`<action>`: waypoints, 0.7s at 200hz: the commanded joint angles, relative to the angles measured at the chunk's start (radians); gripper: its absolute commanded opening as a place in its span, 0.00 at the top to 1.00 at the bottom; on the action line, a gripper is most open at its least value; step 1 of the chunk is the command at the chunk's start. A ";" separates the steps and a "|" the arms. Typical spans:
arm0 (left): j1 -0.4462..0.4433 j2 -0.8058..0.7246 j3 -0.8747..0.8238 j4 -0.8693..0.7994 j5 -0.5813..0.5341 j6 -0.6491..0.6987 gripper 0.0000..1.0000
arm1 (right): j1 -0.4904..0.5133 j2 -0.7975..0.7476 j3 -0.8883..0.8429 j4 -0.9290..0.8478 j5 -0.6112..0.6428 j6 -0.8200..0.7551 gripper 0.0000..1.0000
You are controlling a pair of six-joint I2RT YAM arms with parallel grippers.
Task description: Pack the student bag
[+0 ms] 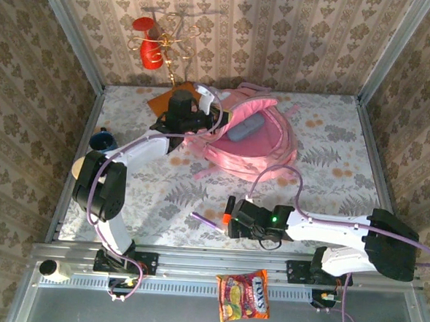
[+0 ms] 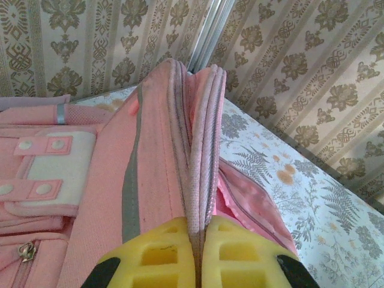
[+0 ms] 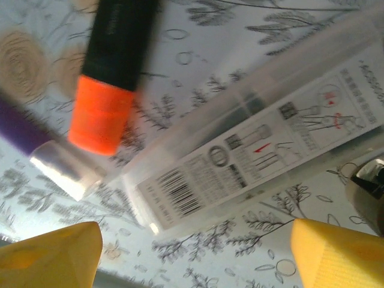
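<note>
Pink soft-fabric student bag (image 1: 256, 145) lies by the table's (image 1: 345, 183) far edge. It looks light and floppy, best gripped at its zipped rim, which the left gripper (image 2: 201, 243) pinches tight. Right gripper (image 3: 195, 255) gapes empty over an orange-tipped marker (image 3: 105, 102) near the front edge.

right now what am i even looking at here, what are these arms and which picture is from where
These are two robot arms with two-finger grippers, fixed at the near edge of a table. One picture looks down from overhead; the other two come from a camera on each wrist. The left gripper is pinched shut on an edge of the student bag, a pink backpack. The right gripper hangs open over an orange-capped marker, a purple pen and a clear barcoded packet lying on it.
</note>
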 commanded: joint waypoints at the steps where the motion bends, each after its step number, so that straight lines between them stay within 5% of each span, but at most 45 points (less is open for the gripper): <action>1: 0.010 -0.024 0.030 -0.053 -0.065 0.031 1.00 | -0.044 0.000 -0.029 0.107 0.007 0.081 0.14; 73: 0.006 -0.018 0.038 -0.066 -0.065 0.039 1.00 | -0.111 0.068 0.021 0.054 0.150 0.052 0.19; 140: 0.007 -0.002 0.044 -0.084 -0.065 0.051 1.00 | -0.100 0.241 0.107 -0.013 0.247 -0.001 0.35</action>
